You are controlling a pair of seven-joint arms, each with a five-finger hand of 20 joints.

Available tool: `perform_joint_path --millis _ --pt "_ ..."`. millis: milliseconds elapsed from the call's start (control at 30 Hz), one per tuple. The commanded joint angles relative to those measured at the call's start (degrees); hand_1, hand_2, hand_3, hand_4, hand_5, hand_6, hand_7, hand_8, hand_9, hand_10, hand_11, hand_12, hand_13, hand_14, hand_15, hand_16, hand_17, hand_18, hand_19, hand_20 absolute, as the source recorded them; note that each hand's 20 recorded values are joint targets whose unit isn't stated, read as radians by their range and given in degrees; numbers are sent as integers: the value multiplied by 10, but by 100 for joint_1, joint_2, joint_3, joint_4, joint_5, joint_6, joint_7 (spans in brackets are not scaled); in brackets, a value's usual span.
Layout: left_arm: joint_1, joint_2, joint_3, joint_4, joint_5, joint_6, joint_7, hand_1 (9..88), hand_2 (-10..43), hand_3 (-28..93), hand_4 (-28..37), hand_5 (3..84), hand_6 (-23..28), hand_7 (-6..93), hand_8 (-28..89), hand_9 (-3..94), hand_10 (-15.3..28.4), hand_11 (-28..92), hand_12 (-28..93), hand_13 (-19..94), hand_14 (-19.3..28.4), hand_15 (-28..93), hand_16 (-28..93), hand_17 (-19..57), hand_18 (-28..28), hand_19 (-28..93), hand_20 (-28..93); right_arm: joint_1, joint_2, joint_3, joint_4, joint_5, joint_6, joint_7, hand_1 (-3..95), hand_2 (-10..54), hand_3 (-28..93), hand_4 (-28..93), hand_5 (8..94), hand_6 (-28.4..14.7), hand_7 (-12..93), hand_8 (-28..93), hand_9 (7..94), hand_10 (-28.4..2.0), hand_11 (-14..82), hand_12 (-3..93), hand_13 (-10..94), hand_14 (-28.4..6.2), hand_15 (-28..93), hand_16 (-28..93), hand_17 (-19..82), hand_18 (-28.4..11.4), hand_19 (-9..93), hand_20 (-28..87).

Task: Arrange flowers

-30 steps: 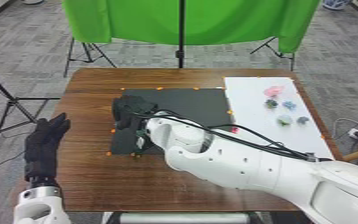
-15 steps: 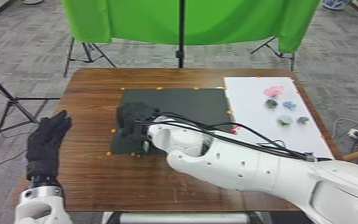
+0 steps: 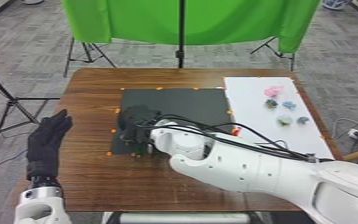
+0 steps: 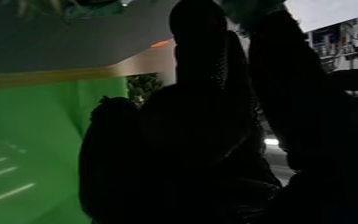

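"What do we see around the work?"
"We see grey carpet (image 3: pixel 144 64), then our brown wooden tabletop (image 3: pixel 100 175), with a green cloth (image 3: pixel 131 25) hanging on a stand beyond its far edge."

"And our two white arms?"
"Our right arm (image 3: pixel 255 172) slants from the bottom right corner toward the left, black cables (image 3: pixel 246 141) along it. Our left arm (image 3: pixel 42 207) comes up at the lower left."

"What lies on the wood?"
"On the right we have a white sheet (image 3: pixel 255 105); left of it, a dark mat (image 3: pixel 193 102)."

"How are our hands?"
"Our left hand (image 3: pixel 44 147) is open beside the mat, its fingers loosely extended and a little apart. Our right hand (image 3: pixel 138 117) is over the mat's left part. We cannot tell whether it pinches anything. In the wrist view we have green foliage (image 4: pixel 95 9) near the right hand (image 4: pixel 202 125)."

"Where are our flowers?"
"Five are on the sheet: a pink flower (image 3: pixel 273 91) farthest off, a dark green one (image 3: pixel 271 104) and a blue one (image 3: pixel 289 105) nearer us, then a pale green one (image 3: pixel 285 120) just beside a grey-blue one (image 3: pixel 302 120)."

"Anything smaller?"
"We see a red piece (image 3: pixel 236 131) by our right forearm, and small orange marks (image 3: pixel 159 88) around the mat."
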Motion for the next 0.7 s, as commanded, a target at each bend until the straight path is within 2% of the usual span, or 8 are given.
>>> perform_joint_path --millis 33,133,200,333,367,500,600,700 --pt "186 -75 -39 -23 68 -92 -76 191 182 624 -283 471 55 90 -54 413 140 162 125 298 164 194 -3 59 117 97 194 24 658 675 -771 -285 800 318 516 -95 565 -166 631 20 153 -106 838 -108 183 356 937 -11 562 340 684 -101 932 578" --pt "216 -94 -62 -42 97 -116 -106 194 178 621 -283 472 55 89 -55 415 138 166 124 299 162 199 -6 58 118 98 194 -239 1336 1338 -1472 -169 1018 488 515 -95 563 -161 631 19 154 -105 831 -108 191 346 937 -13 557 345 683 -101 932 578" --pt "293 -104 -92 -70 88 -114 -103 196 176 617 -283 471 53 90 -55 415 137 166 123 302 159 197 -9 58 118 97 194 -577 1979 1918 -2032 -106 976 585 511 -95 567 -159 639 17 154 -104 828 -110 192 342 937 -14 555 347 681 -101 932 578" --pt "304 -113 -138 -85 100 -98 -136 198 171 617 -283 468 48 96 -57 415 134 163 121 305 154 189 -10 59 118 96 193 -1543 2997 3282 -2685 -248 762 998 485 -95 605 -172 667 13 150 -96 808 -118 214 303 923 -22 549 359 659 -109 932 582" --pt "307 -115 -158 -87 124 -102 -164 199 170 617 -283 468 47 97 -58 415 133 162 120 305 154 188 -9 59 118 95 192 -1896 3161 3751 -2775 -293 651 1067 481 -95 609 -170 668 11 149 -95 799 -119 212 299 917 -25 550 361 652 -113 932 584" --pt "320 -140 -179 -92 114 -87 -191 198 167 622 -283 466 44 101 -60 417 131 162 121 307 153 185 -7 59 119 94 192 -3052 3625 5159 -2933 -115 -538 1678 442 -95 620 -162 645 -2 128 -85 768 -140 217 246 898 -35 556 357 633 -117 932 584" --pt "319 -140 -186 -89 112 -88 -219 198 165 623 -283 466 44 103 -61 418 131 161 121 308 152 184 -6 59 119 95 194 -3777 3818 5849 -2866 -126 -989 2003 413 -95 608 -148 642 -5 117 -82 755 -156 201 242 893 -38 555 353 628 -117 932 579" --pt "298 -139 -188 -85 116 -122 -241 197 163 626 -283 467 45 103 -62 419 131 162 121 309 153 184 -4 60 119 96 196 -4153 3863 6098 -2587 -146 -1027 2156 402 -95 597 -141 641 -3 109 -83 753 -163 195 244 892 -40 553 352 628 -118 932 577"
